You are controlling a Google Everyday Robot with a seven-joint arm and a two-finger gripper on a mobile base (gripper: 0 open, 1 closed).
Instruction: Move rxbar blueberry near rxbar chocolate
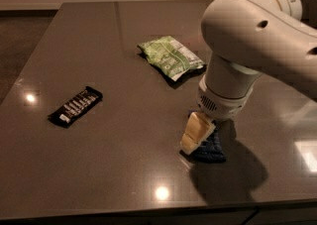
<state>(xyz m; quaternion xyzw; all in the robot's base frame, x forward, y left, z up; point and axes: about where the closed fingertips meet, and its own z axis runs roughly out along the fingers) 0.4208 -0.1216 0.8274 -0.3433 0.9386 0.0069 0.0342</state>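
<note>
The rxbar blueberry (pixel 212 148), a dark blue wrapper, lies on the dark table (pixel 99 40) near its front edge, right of centre. My gripper (pixel 197 136) hangs from the large white arm and is down at the bar's left end, covering part of it. It does not hold the bar yet. The rxbar chocolate (pixel 76 106), a black wrapper with white text, lies flat at the left of the table, far from the blue bar.
A green-and-white bag (pixel 171 58) lies at the middle back, just behind the arm. The white arm (pixel 257 45) fills the upper right. The table's front edge runs close below the blue bar.
</note>
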